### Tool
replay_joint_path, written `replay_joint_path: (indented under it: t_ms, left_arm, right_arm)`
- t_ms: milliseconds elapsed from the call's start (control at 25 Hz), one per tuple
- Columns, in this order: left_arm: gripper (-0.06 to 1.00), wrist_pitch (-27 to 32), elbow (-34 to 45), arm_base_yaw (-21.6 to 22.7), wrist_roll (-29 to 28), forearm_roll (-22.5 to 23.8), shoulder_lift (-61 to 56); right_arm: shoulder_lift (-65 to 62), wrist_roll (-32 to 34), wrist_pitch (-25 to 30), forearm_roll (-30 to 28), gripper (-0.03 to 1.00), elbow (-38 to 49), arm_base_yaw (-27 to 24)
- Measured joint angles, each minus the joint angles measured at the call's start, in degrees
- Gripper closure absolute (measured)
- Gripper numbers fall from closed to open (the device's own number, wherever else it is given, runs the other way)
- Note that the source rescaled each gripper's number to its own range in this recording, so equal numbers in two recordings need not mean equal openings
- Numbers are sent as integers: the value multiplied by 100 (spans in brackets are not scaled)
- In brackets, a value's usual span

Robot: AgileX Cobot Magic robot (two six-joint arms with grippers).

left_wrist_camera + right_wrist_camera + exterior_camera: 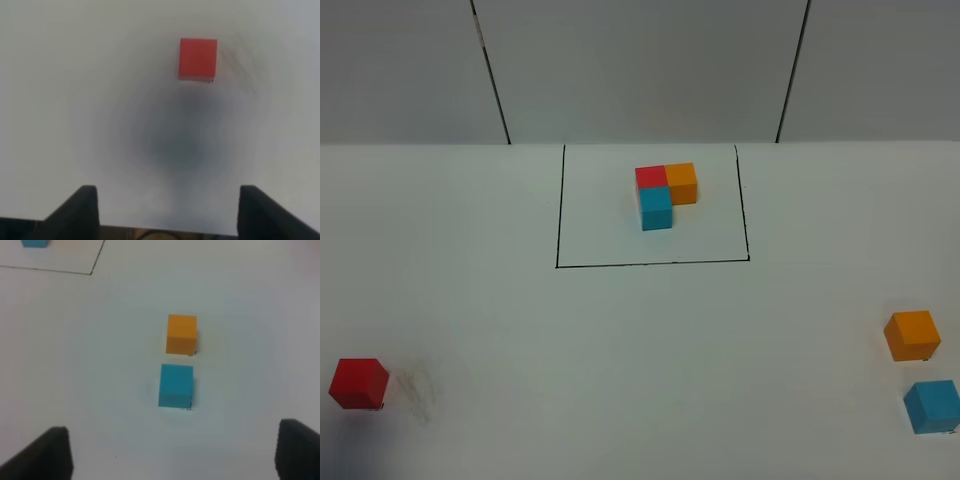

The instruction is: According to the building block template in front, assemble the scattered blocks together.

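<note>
A red matte cube (198, 59) is seen on the white tabletop (470, 290) ahead of the left gripper (167, 195), jaws parted (an orange cube (181, 333) and a light-blue cube (176, 385) ahead of the right gripper (175, 432), likewise parted).

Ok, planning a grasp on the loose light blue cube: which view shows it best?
The right wrist view: the loose light blue matte cube sits whole and large near the middle. The exterior high view shows it small at the right edge. The left wrist view misses it.
</note>
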Motion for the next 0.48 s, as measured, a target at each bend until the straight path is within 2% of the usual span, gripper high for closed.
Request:
replay_joint_path:
  t_ms: [160,240,320,480]
  left_arm:
    - [7,-165,0,0,-120,84,172]
    - [-2,-256,0,0,-285,199,293]
    - [-5,-323,0,0,-389,269,481]
    - [-5,-528,0,0,-404,303,940]
  right_arm:
    - [0,5,0,0,23,0,0]
    - [0,5,0,0,23,0,0]
    - [0,5,0,0,23,0,0]
    - [0,5,0,0,23,0,0]
